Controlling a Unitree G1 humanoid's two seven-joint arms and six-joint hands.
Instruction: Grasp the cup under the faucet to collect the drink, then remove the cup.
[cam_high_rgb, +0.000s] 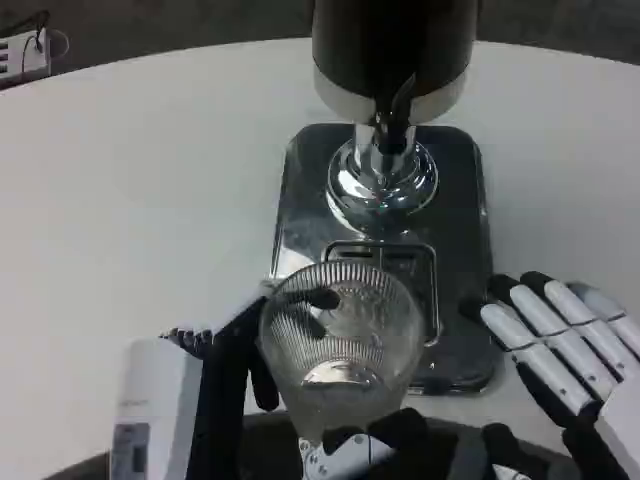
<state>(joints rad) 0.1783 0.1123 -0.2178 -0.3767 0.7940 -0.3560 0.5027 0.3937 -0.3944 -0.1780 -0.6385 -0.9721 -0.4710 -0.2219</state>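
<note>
Left hand (235, 385) is wrapping its fingers around a ribbed clear glass cup (340, 345) at the dispenser's (395, 60) drip tray (385, 255); right hand (560, 340) is waiting, fingers extended together. Glass is probably rigid, slippery, breakable: grip mid-wall.

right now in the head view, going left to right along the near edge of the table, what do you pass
left hand → cup, held by that hand → right hand, resting by the dispenser's tray
</note>
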